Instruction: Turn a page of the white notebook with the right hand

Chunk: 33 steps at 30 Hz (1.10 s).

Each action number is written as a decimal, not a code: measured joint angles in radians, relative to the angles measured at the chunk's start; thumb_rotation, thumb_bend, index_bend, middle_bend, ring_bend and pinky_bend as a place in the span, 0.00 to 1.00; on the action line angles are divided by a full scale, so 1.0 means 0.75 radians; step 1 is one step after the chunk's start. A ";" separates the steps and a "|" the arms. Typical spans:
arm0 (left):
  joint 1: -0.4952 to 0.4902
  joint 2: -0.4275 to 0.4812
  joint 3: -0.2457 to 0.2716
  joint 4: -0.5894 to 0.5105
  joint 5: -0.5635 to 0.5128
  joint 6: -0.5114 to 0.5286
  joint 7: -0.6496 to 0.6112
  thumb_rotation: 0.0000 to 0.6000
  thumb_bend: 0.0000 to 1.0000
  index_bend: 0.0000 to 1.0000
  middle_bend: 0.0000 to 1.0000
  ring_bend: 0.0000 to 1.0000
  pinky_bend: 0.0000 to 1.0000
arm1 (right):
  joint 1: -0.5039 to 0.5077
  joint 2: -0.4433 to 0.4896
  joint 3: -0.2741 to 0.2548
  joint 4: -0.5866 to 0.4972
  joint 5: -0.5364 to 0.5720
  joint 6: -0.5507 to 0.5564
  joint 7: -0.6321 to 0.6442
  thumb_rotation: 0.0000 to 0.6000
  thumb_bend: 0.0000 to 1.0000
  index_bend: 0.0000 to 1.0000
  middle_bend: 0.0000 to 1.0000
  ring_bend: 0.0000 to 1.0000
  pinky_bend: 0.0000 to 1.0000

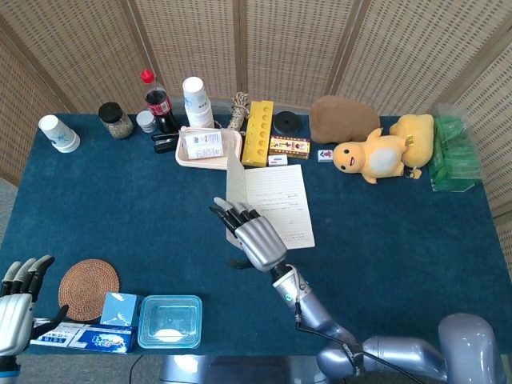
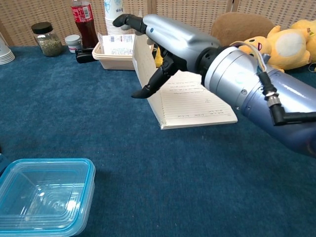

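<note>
1. One white lined-paper notebook (image 1: 276, 206) lies open on the blue cloth tabletop (image 1: 384, 240), near the middle; one of its pages (image 2: 146, 78) stands nearly upright along its left edge.
2. The right robot hand (image 1: 254, 237) is over the left part of the notebook, fingers extended, by the upright page, thumb hanging free. It grips nothing.
3. The left robot hand (image 1: 18, 308) shows at the lower left edge of the head view, well apart from the notebook, fingers apart and holding nothing.
4. Behind the notebook, one beige plastic tray (image 1: 192, 154) holds a white packet (image 1: 202, 142); one yellow block with holes (image 1: 258, 132) stands just right of the tray.
5. Further behind the notebook and left: one cola bottle with red cap (image 1: 158, 102), one stack of white paper cups (image 1: 196, 101), one dark-lidded glass jar (image 1: 114, 120), and a second stack of white cups (image 1: 58, 133).
6. Right of the notebook: one yellow plush toy (image 1: 382, 152), one brown plush cushion (image 1: 344, 118), one green packet stack (image 1: 454, 154).
7. Left and in front of the notebook: one round woven coaster (image 1: 88, 288) and one clear plastic box with blue lid (image 1: 169, 322).
</note>
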 measured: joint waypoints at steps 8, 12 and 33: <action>0.001 0.004 -0.001 -0.004 0.000 0.002 0.004 1.00 0.24 0.18 0.14 0.08 0.00 | -0.027 0.060 0.020 -0.003 0.001 0.045 0.026 1.00 0.14 0.06 0.09 0.11 0.19; 0.002 0.008 -0.002 -0.004 -0.004 0.002 0.006 1.00 0.24 0.18 0.14 0.08 0.00 | -0.049 0.097 0.030 0.000 0.015 0.064 0.047 1.00 0.14 0.06 0.09 0.11 0.19; -0.001 0.049 -0.017 -0.010 -0.033 -0.002 0.009 1.00 0.24 0.18 0.14 0.08 0.00 | -0.336 0.402 -0.189 -0.013 -0.104 0.296 0.037 1.00 0.15 0.09 0.10 0.07 0.18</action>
